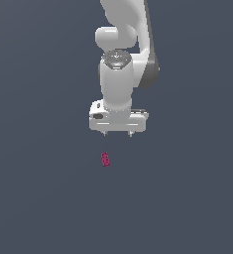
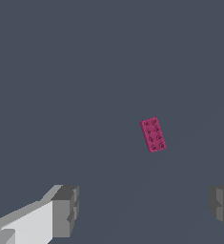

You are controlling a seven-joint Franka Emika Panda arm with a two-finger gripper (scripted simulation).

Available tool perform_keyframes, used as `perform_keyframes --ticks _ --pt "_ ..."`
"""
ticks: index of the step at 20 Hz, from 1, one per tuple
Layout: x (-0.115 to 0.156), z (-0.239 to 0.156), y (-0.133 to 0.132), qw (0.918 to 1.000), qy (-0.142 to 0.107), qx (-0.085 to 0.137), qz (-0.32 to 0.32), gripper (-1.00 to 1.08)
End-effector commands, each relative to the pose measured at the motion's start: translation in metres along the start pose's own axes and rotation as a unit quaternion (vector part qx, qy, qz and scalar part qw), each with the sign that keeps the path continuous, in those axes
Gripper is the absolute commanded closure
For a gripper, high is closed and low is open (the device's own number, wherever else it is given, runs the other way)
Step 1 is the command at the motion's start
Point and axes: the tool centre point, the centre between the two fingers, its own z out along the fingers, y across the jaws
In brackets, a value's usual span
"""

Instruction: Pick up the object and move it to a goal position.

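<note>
gripper [image 1: 117,134] hanging wide open, gripping nothing | magenta block [image 1: 105,159] lying apart, faint dark marks, unreadable

My gripper [image 1: 117,134] looks smooth glossy white plastic; the magenta block [image 2: 153,135] appears matt with studded marks.

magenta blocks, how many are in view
1: the magenta block lies flat on the grey surface, below the open gripper, apart from it and nearer the exterior view's left fingertip. None seems hidden.
</note>
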Motion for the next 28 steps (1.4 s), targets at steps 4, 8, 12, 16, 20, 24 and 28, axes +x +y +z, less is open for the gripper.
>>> perform_keyframes --ticks 4,8,12,16,20,24,28 --pt "-0.001 -0.002 -0.006 1.0000 -0.001 0.001 -0.002 -0.92" --pt "-0.006 -0.007 -0.024 0.9999 -0.005 0.004 -0.010 -0.92" --pt "-0.007 -0.008 -0.026 0.9999 -0.006 0.004 -0.012 -0.92" --pt "-0.006 -0.006 -0.025 0.9999 -0.006 0.004 -0.013 -0.92" --pt "-0.003 0.002 -0.020 0.9998 -0.007 0.003 -0.021 -0.92" --pt "0.003 0.017 -0.010 0.9993 -0.009 0.001 -0.036 -0.92" --pt "0.010 0.039 0.005 0.9982 -0.012 -0.001 -0.059 -0.92"
